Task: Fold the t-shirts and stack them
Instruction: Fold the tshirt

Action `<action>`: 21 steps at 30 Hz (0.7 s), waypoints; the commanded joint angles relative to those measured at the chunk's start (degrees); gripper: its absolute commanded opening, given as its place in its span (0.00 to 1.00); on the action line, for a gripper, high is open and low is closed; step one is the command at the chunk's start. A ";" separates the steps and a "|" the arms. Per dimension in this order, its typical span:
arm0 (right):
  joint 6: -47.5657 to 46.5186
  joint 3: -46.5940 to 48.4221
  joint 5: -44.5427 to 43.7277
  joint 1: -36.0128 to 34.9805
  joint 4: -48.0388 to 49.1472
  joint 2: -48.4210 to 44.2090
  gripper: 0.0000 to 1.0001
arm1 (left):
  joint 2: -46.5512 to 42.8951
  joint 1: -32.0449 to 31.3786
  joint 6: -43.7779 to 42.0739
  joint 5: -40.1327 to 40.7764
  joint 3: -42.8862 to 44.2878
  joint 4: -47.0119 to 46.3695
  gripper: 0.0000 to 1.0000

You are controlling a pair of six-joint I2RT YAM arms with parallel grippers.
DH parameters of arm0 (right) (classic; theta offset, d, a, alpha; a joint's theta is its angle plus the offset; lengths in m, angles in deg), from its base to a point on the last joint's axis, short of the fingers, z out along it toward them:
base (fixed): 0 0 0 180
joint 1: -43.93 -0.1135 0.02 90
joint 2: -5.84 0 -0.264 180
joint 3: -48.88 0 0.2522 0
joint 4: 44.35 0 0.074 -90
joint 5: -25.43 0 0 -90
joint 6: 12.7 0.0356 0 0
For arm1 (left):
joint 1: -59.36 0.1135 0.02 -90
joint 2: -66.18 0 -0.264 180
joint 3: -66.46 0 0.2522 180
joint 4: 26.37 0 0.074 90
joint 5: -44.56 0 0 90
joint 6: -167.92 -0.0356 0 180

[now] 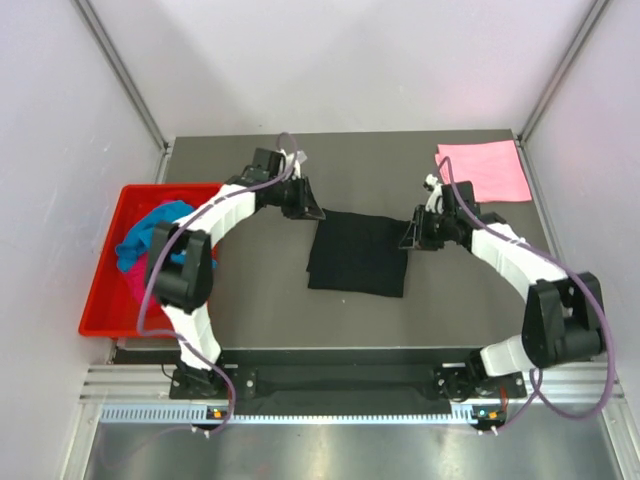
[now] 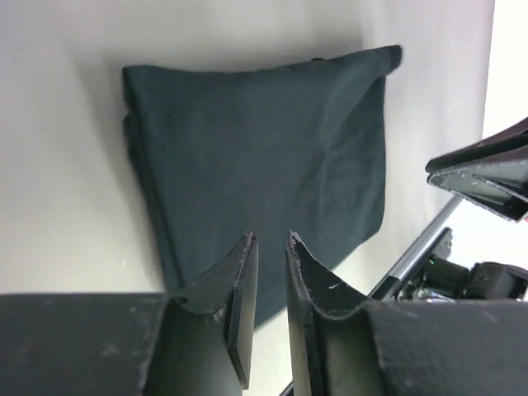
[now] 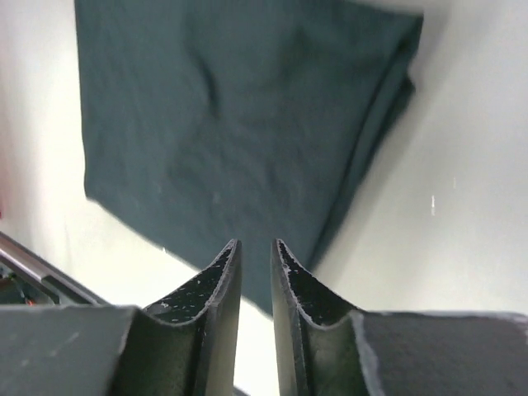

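Folding of the black shirt [image 1: 358, 252] looks about done: it lies as a flat rectangle on the table [image 1: 260, 290], between the two grippers. The left gripper [image 2: 271, 239] hangs just off its far-left corner, jaws a narrow slit apart with nothing between them. The right gripper [image 3: 255, 245] sits just off the opposite side, jaws likewise barely parted and empty.

My guess is that the next job is to carry this bundle onto the pink shirt [image 1: 485, 170], which lies folded beyond the right gripper, toward the back corner. To do that well:

- widen both sets of jaws first, since the layered edge looks thicker than the present gap
- come down on the edges with the doubled folds, so that every layer is caught and none sags open
- lift both sides level and together, keeping the cloth lightly taut
- lower it square over the pink one

The right arm itself lies between the black shirt and the pink one, so it needs to lead the way there. Off the left gripper's far side a red tray [image 1: 100, 290] holds a blue shirt [image 1: 150, 235] and a magenta shirt [image 1: 135, 285], both crumpled and not yet folded; they are well apart from the work and block nothing
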 commanded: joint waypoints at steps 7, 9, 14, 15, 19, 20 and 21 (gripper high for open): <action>-2.28 10.58 4.60 4.37 6.39 17.53 0.20 | 17.81 0.00 1.49 -8.94 12.17 -8.55 0.24; -1.93 11.99 6.18 5.69 9.28 19.65 0.19 | 19.76 0.35 1.48 -6.75 15.33 -8.55 0.24; 0.53 12.88 5.93 7.45 12.98 23.79 0.19 | 23.20 3.25 5.26 -1.92 17.28 -10.66 0.24; 0.45 12.35 5.93 7.46 13.77 23.62 0.20 | 23.02 3.51 6.39 -1.30 17.11 -10.92 0.24; -2.01 11.38 6.02 7.54 14.30 21.95 0.32 | 20.74 4.13 3.69 0.12 16.67 -11.45 0.26; -2.54 11.21 6.10 7.63 14.56 21.60 0.34 | 20.74 4.13 2.72 0.03 17.28 -11.10 0.27; -2.98 10.95 6.28 7.72 14.74 21.33 0.36 | 21.26 4.22 0.02 -0.41 17.98 -9.79 0.28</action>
